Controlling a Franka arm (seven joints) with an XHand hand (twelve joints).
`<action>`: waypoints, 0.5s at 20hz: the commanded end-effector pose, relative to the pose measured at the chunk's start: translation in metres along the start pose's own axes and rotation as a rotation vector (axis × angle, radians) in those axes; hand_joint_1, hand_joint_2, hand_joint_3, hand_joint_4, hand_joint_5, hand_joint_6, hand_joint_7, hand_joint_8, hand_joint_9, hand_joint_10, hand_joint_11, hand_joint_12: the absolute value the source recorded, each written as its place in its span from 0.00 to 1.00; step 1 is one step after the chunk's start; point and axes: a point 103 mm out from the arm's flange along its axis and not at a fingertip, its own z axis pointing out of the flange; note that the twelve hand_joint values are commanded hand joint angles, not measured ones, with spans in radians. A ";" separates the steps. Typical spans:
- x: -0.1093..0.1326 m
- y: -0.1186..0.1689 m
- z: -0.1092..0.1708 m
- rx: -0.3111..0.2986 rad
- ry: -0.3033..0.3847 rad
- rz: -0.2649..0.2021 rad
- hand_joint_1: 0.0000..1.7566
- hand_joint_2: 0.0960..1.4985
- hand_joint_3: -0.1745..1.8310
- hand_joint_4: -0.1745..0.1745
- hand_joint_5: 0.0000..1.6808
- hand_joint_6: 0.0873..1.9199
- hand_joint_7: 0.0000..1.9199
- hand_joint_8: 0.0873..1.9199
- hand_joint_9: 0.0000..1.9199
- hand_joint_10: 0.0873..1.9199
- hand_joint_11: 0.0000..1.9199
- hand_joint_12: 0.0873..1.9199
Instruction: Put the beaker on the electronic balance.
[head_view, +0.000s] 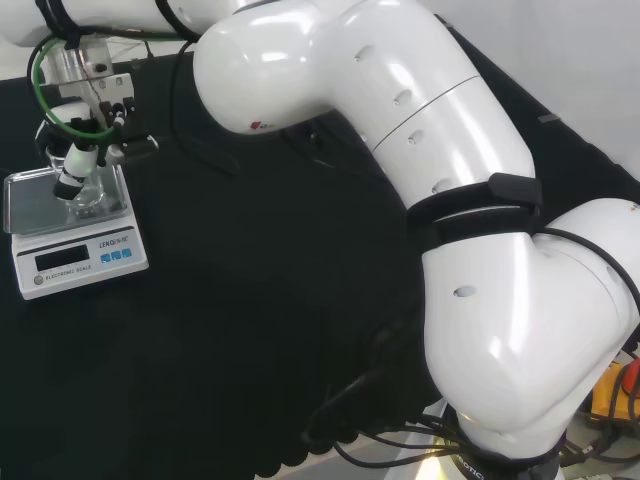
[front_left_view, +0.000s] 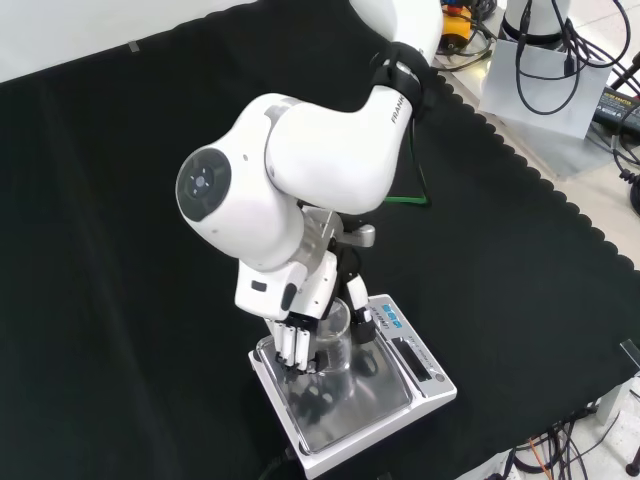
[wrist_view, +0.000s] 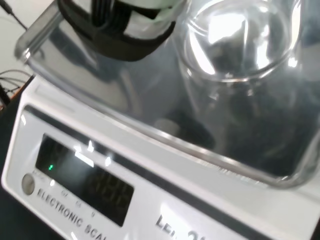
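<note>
- The fingers (front_left_view: 296, 345) of the hand (front_left_view: 300, 320) curl round a clear glass beaker (front_left_view: 333, 335), with the thumb on its opposite side.
- The beaker stands upright over the steel pan of the electronic balance (front_left_view: 392, 400); whether its base touches the pan I cannot tell.
- The balance sits on the black-clothed bench (front_left_view: 120, 200), display facing away from the arm's white link (front_left_view: 290, 170).

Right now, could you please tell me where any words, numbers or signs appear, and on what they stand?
Front of the electronic balance: dark lettering under the display, cut off at the wrist view's edge.
The display: digits too dim to read.
The arm link: dark lettering, partly hidden by a band.
The beaker: no print that I can make out.
</note>
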 end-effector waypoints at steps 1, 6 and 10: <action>-0.002 -0.004 0.007 0.023 0.013 -0.009 0.71 0.67 0.22 0.01 0.39 0.72 0.30 0.80 0.45 0.72 0.60 0.54; -0.001 -0.013 0.001 -0.012 0.008 -0.036 0.57 0.33 0.38 0.44 0.04 0.25 0.10 0.55 0.28 0.48 0.25 0.69; -0.003 -0.022 -0.006 -0.066 0.017 -0.053 0.49 0.33 0.29 0.68 0.00 0.00 0.01 0.24 0.07 0.45 0.02 0.74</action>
